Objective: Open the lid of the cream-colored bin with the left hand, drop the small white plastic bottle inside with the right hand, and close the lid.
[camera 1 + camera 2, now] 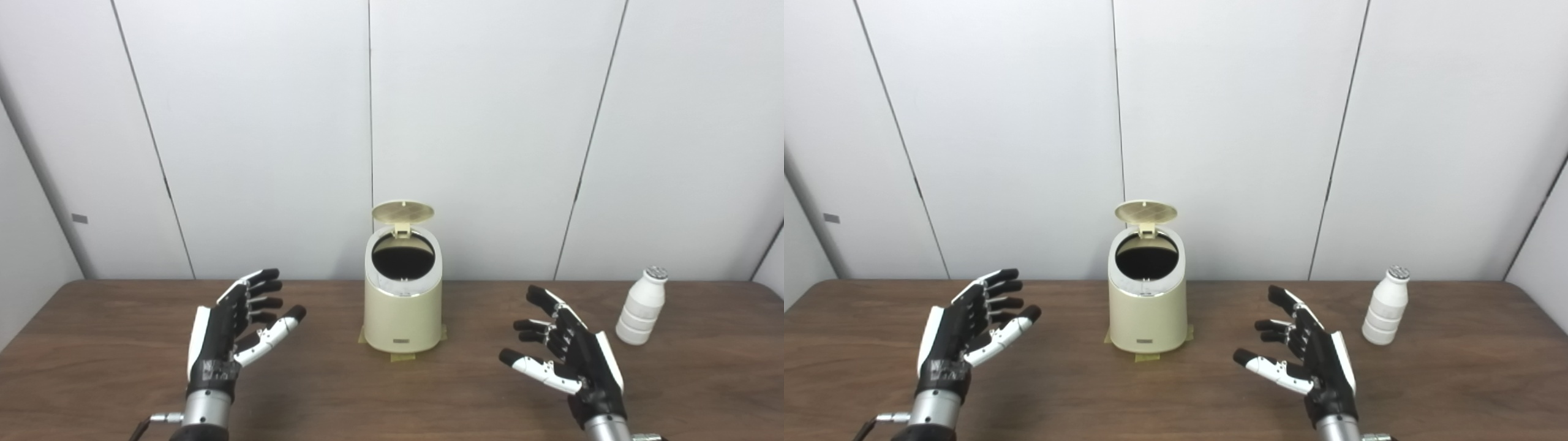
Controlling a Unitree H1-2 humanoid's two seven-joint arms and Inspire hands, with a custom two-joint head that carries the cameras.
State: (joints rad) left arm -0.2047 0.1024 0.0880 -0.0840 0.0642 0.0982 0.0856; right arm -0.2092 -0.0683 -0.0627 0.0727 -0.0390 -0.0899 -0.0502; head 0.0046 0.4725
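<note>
The cream-colored bin stands at the middle back of the table, its round lid flipped up and the dark opening showing. A small white plastic bottle stands upright at the far right, apart from both hands. My left hand hovers left of the bin, fingers spread, holding nothing. Right of the bin, my right hand is also open and empty, a short way left of the bottle.
The brown wooden table runs the full width, with a white panelled wall close behind the bin. Yellow tape marks the bin's base.
</note>
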